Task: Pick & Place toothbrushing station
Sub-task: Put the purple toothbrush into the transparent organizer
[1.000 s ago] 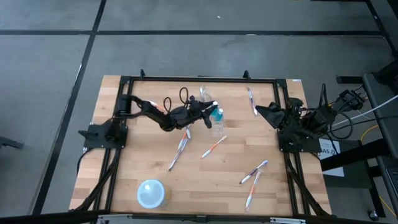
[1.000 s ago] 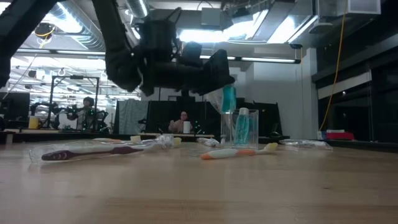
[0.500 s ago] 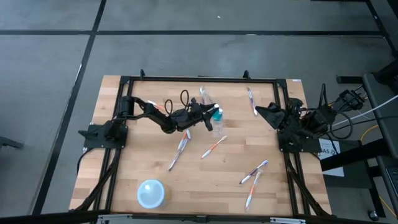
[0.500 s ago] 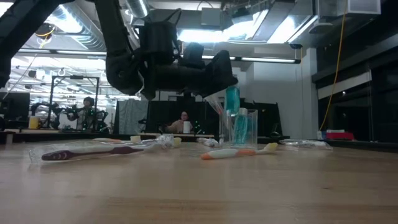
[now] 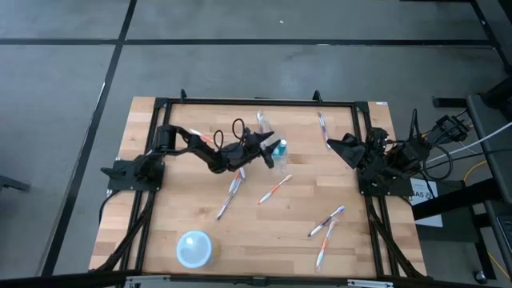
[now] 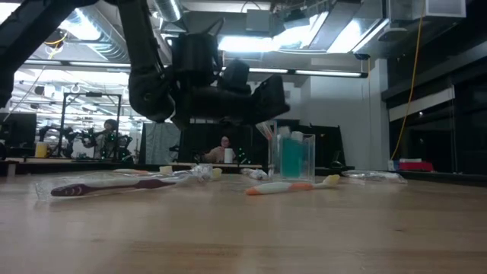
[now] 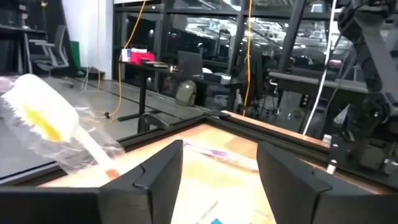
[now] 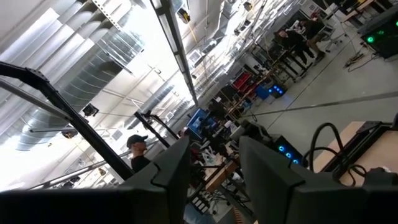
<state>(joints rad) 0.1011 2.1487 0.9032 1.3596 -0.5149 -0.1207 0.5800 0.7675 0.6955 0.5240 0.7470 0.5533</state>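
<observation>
The clear plastic cup stands upright on the table near its middle, also seen from above. The teal tube stands inside it, top end up. A thin toothbrush leans in the cup too. My left gripper hangs open just left of and above the cup, touching nothing; the tube's top shows low between its fingers. My right gripper waits open, raised at the table's right side.
Loose toothbrushes lie on the table: a purple one, an orange one right of it, a pair near the right edge and one at the far side. A pale blue bowl sits near the front edge.
My left gripper has opened and let go of the teal tube. The tube, held slanting over the cup's rim before, has dropped down into the cup and now stands inside it. The gripper has stayed beside the cup.
</observation>
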